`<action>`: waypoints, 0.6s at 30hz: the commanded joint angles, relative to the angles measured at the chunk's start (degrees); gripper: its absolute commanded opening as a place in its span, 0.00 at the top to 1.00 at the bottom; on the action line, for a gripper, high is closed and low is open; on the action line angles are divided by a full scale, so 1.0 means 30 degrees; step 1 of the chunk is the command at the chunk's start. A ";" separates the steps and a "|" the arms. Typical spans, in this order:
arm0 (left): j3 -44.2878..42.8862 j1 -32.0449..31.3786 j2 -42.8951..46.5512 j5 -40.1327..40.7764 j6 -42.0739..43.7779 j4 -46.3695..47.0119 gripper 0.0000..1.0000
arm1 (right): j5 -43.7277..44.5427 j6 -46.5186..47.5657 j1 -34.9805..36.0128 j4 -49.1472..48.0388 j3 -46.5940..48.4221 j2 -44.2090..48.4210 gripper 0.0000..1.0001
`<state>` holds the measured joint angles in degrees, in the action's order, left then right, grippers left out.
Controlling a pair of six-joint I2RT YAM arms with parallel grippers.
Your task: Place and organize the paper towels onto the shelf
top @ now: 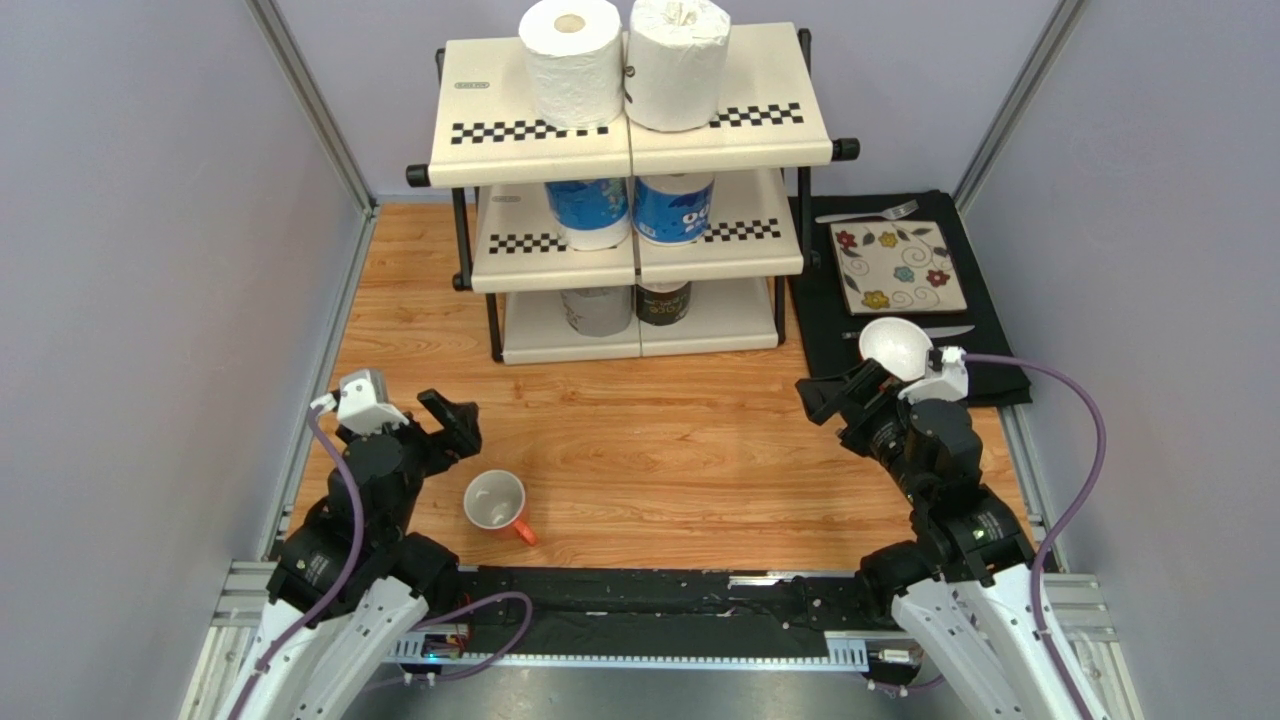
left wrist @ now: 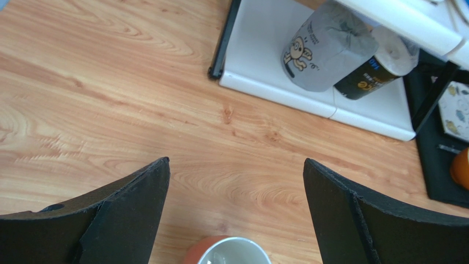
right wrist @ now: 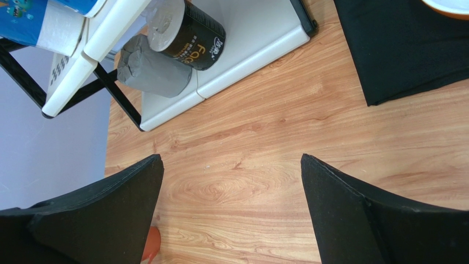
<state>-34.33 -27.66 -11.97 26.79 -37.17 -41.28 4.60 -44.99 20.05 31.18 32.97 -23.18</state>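
Observation:
The shelf stands at the back centre with all six paper towels on it. Two white rolls stand on the top tier. Two blue-printed rolls stand on the middle tier. A grey roll and a dark-wrapped roll stand on the bottom tier; both also show in the left wrist view and the right wrist view. My left gripper and right gripper are open, empty, raised over bare wood.
An orange mug with a white inside stands just below my left gripper. A black mat with a floral tile and cutlery lies at the right. An orange bowl with a white inside sits by my right wrist. Grey walls enclose the table.

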 commanded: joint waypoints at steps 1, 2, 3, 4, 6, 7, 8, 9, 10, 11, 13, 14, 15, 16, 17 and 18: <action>-0.0745 -0.0038 -0.0756 0.0445 -0.0266 -0.1533 0.01 | -0.0068 0.0759 -0.0034 0.1150 0.1137 -0.0153 0.01; -0.0716 -0.0038 -0.0873 0.0852 -0.0441 -0.1592 0.01 | -0.0156 0.0788 -0.0034 0.1150 0.1167 -0.0183 0.01; -0.0716 -0.0038 -0.1135 0.1147 -0.0501 -0.1738 0.01 | -0.0157 0.0789 -0.0034 0.1063 0.1197 -0.0300 0.01; -0.0716 -0.0038 -0.1341 0.1440 -0.0588 -0.1826 0.01 | -0.0215 0.0847 -0.0034 0.0830 0.1197 -0.0388 0.01; -0.0920 -0.0038 -0.1983 0.2202 -0.0910 -0.2321 0.01 | -0.0186 0.0847 -0.0034 0.0565 0.1110 -0.0768 0.01; -0.1037 -0.0038 -0.2278 0.2378 -0.1028 -0.2499 0.01 | -0.0186 0.0847 -0.0034 0.0274 0.1080 -0.0944 0.01; -0.1357 -0.0038 -0.2832 0.2554 -0.1000 -0.2733 0.01 | -0.0186 0.0847 -0.0034 0.0126 0.1051 -0.1322 0.01; -0.1506 -0.0038 -0.3127 0.2701 -0.0912 -0.2822 0.01 | -0.0215 0.0847 -0.0034 -0.0107 0.1022 -0.1558 0.01; -0.1652 -0.0038 -0.3362 0.2818 -0.0796 -0.2910 0.01 | -0.0244 0.0818 -0.0034 -0.0487 0.0963 -0.1793 0.01; -0.1886 -0.0038 -0.3829 0.3052 -0.0562 -0.2911 0.01 | -0.0245 0.0818 -0.0034 -0.0665 0.0905 -0.2201 0.00; -0.1888 -0.0038 -0.4154 0.3229 -0.0356 -0.2824 0.01 | -0.0186 0.0731 -0.0034 -0.1162 0.0904 -0.2701 0.01; -0.1743 -0.0038 -0.4243 0.3317 -0.0036 -0.2388 0.01 | -0.0041 0.0672 -0.0034 -0.1280 0.0962 -0.2906 0.01; -0.1625 -0.0038 -0.4273 0.3318 0.0199 -0.2065 0.01 | -0.0010 0.0613 -0.0034 -0.1427 0.0992 -0.3314 0.01; -0.1479 -0.0038 -0.4244 0.3289 0.0782 -0.1713 0.01 | 0.0019 0.0613 -0.0034 -0.1689 0.1021 -0.3463 0.01; -0.1246 -0.0038 -0.4215 0.3201 0.1049 -0.1043 0.01 | 0.0193 0.0526 -0.0063 -0.1837 0.1050 -0.3668 0.01; -0.1127 -0.0038 -0.4185 0.3113 0.1341 -0.0746 0.01 | 0.0253 0.0496 -0.0034 -0.2012 0.1051 -0.4018 0.01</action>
<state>-37.95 -27.66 -24.60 34.98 -37.65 -48.21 4.47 -43.64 20.05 30.48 34.26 -33.15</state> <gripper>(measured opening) 0.989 0.993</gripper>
